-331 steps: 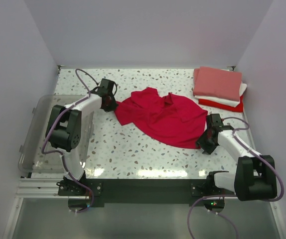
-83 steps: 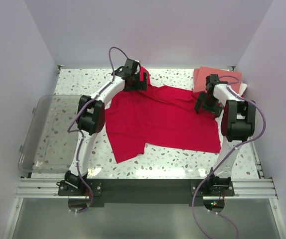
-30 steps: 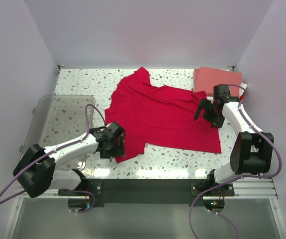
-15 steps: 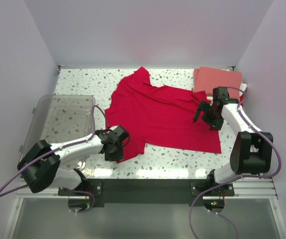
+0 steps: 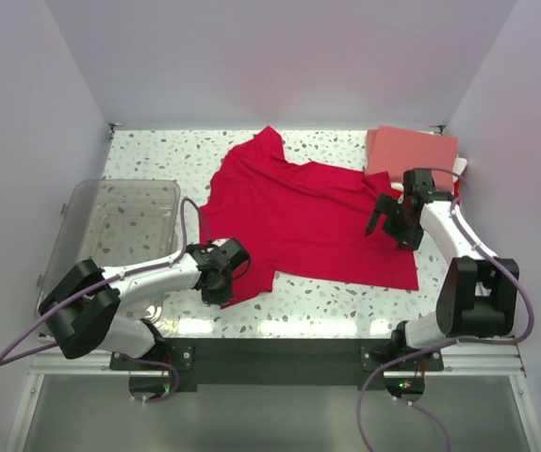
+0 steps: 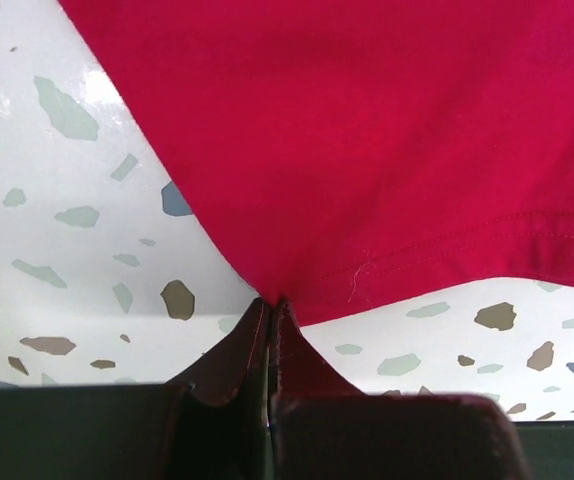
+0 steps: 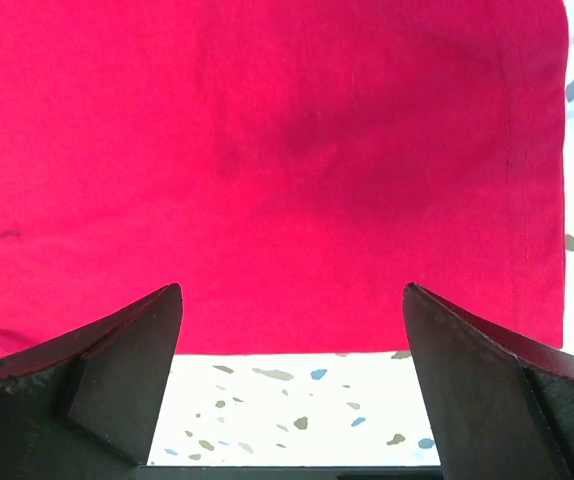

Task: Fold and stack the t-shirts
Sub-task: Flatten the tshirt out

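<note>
Desk: white speckled top (image 5: 157, 155) between pale walls; a clear bin (image 5: 110, 185) hangs over its left edge
Crimson t-shirt (image 5: 308, 217): spread mostly flat across the middle of the desk, one sleeve pointing to the far edge; creases run near the far side; the near-left corner is a narrow flap that ends close to the near edge
Folded stack (image 5: 412, 155): in the far right corner, a salmon-pink shirt on top; the layers under it are mostly hidden
Left claw (image 6: 270, 308): fingers pressed together, pinching the very tip of the crimson t-shirt's near-left corner; cloth fans out from the nip, the stitched hem runs off to one side
Right claw (image 7: 289, 292): fingers spread wide over the cloth at the shirt's right side, holding nothing; whether the tips touch the fabric, I cannot tell
Step in hand: probably tugging corners to flatten the shirt before folding
How to do it well: pull low and slowly toward the near left corner, since so shallow a pinch may slip; bring the right claw down onto an edge, not the middle, and grip only one layer; pull both ways evenly so the creases draw out without dragging the shirt into the folded stack
</note>
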{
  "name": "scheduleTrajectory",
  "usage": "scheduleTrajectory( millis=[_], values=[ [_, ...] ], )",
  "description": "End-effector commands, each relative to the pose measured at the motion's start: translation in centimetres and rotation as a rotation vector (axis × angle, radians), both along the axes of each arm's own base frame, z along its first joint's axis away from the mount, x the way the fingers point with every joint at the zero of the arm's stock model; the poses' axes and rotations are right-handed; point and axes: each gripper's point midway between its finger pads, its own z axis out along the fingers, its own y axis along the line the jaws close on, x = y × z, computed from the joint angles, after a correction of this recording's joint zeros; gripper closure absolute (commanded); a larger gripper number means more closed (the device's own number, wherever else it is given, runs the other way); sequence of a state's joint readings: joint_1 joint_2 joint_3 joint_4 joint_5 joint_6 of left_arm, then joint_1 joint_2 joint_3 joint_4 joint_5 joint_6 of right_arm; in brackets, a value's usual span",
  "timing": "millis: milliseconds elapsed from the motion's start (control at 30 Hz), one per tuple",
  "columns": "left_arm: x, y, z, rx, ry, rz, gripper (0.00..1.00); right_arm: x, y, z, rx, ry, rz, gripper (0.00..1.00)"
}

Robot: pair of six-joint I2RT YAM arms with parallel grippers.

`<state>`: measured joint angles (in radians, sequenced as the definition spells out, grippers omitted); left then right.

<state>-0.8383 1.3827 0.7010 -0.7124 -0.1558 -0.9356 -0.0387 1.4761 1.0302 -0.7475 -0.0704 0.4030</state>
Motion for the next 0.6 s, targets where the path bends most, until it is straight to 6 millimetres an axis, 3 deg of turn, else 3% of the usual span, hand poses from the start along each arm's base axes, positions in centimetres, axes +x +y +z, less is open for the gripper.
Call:
scheduleTrajectory(
  millis=[0, 267, 433, 567],
  values=[
    [0.8, 0.1, 1.2, 0.041, -0.02, 0.007, 1.0, -1.5, 0.0, 0.7, 0.002, -0.007, -0.013, 0.05],
    [4.0, -1.2, 5.9, 0.016, -0.132, -0.007, 1.0, -7.0, -1.5, -1.4, 0.024, 0.091, -0.159, 0.03],
    [4.6, -1.0, 7.1, -0.028, -0.161, 0.002, 1.0, -9.8, -2.6, -1.4, 0.01, 0.106, -0.272, 0.03],
    [4.8, 0.0, 7.3, -0.054, -0.179, 0.032, 1.0, -10.2, -3.9, -1.0, -0.023, 0.126, -0.35, 0.03]
  ],
)
